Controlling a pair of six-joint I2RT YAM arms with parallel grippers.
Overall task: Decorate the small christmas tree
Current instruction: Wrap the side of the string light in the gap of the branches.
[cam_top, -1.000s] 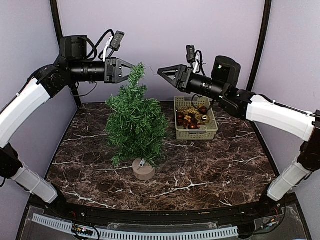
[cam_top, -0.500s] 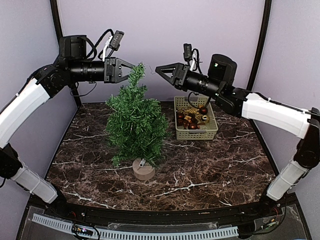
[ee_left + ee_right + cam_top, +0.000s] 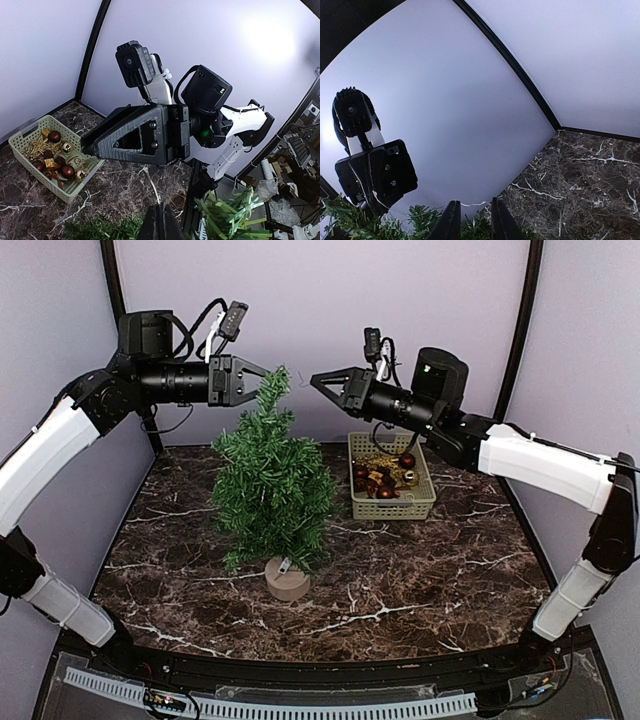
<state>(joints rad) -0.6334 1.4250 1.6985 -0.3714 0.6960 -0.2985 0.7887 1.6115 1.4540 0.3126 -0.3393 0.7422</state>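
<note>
The small christmas tree (image 3: 272,495) stands upright in its tan stump base (image 3: 287,580) left of centre. My left gripper (image 3: 264,373) hovers level with the tree's tip and just left of it, shut on a thin white thread (image 3: 152,187). That thread runs toward my right gripper (image 3: 315,382), which faces the tip from the right. In the right wrist view the right gripper (image 3: 474,205) has a narrow gap between its jaws, and the thread (image 3: 475,203) crosses that gap. Green branch tips (image 3: 420,220) show below it.
A pale green basket (image 3: 392,508) of dark red and gold ornaments (image 3: 383,478) sits at the back right of the marble table, and shows in the left wrist view too (image 3: 30,131). Lilac walls close in the back and both sides.
My right gripper has slid left toward the tree's tip and its jaws have narrowed. The left arm and the tree have not moved.
</note>
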